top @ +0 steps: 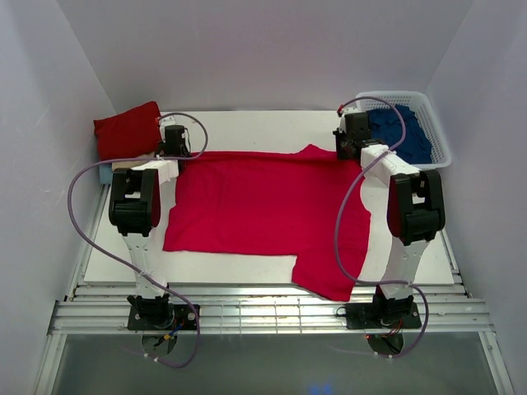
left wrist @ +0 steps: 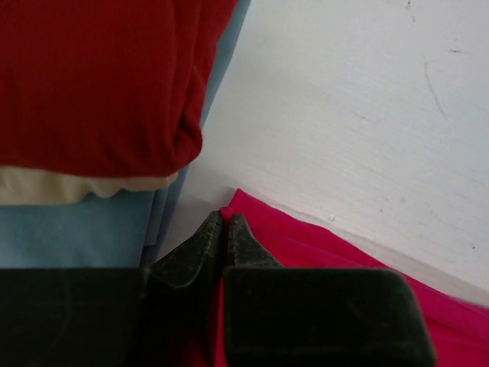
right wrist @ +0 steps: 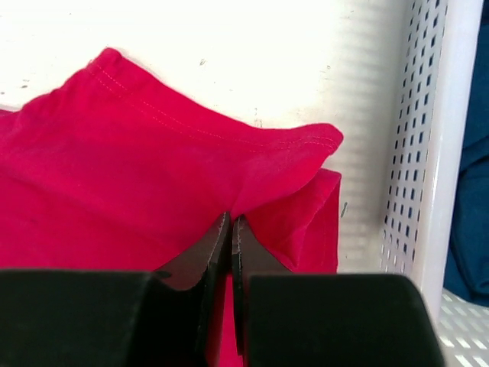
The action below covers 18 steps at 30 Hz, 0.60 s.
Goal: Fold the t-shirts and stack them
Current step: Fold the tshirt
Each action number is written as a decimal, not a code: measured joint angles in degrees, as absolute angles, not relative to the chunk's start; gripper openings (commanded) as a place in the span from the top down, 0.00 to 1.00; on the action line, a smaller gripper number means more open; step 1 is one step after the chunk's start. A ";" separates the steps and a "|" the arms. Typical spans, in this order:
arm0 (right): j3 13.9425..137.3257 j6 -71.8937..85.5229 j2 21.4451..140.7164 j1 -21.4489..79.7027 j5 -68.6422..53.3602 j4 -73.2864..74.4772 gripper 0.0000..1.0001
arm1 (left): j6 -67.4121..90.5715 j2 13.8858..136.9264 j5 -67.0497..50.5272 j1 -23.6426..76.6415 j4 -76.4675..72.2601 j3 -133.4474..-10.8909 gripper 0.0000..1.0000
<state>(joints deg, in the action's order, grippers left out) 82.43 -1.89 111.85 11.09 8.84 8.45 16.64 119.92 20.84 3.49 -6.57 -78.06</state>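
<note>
- Just beside the far left corner of the crimson t-shirt (top: 263,206), a folded pile sits at the table's (top: 247,127) edge. A dark red t-shirt (top: 126,130) is on top, a cream t-shirt (left wrist: 46,187) is a thin layer under it, and a pale blue t-shirt (left wrist: 69,229) is at the bottom.
- Now the left gripper (top: 181,153): it is right on the crimson t-shirt's far left corner, just beside that pile. In the left wrist view its fingers are pressed together with a nub of crimson cloth poking out at the tips, so it is pinched shut on that corner.
- In the middle, the crimson t-shirt lies spread flat across the table, body wide and mostly smooth. Its near sleeve reaches down to the table's near edge, and bare white table shows beyond its far hem.
- Over to the right gripper (top: 346,150), down at the crimson t-shirt's far right sleeve. In the right wrist view the two fingers meet with no gap, and the stitched sleeve edge rises up from between the tips and folds over a second layer, so it is clamped on the sleeve cloth.
- Just right of that sleeve stands the white lattice basket (top: 436,123), close to the cloth but not touching it as far as the wrist view shows. Navy t-shirts (top: 399,132) are heaped inside it.
</note>
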 measured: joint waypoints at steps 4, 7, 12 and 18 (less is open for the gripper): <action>79.94 -1.87 109.51 11.79 9.91 8.45 0.92 | 16.91 117.86 21.74 3.49 -6.46 -75.09 0.95; 77.73 -1.85 108.20 12.53 11.20 8.60 0.92 | 17.28 115.28 22.00 3.49 -6.42 -72.58 0.95; 73.36 -1.63 105.84 13.67 12.95 9.04 0.92 | 18.09 109.25 22.31 3.49 -6.81 -68.53 0.95; 69.67 -1.43 102.28 14.39 14.46 9.43 0.92 | 17.85 107.68 22.85 3.49 -8.32 -67.51 0.95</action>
<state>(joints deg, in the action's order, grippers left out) 69.67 -1.43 102.28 14.39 14.46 9.43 17.85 107.68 22.85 3.49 -8.32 -67.51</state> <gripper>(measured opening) 0.080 0.146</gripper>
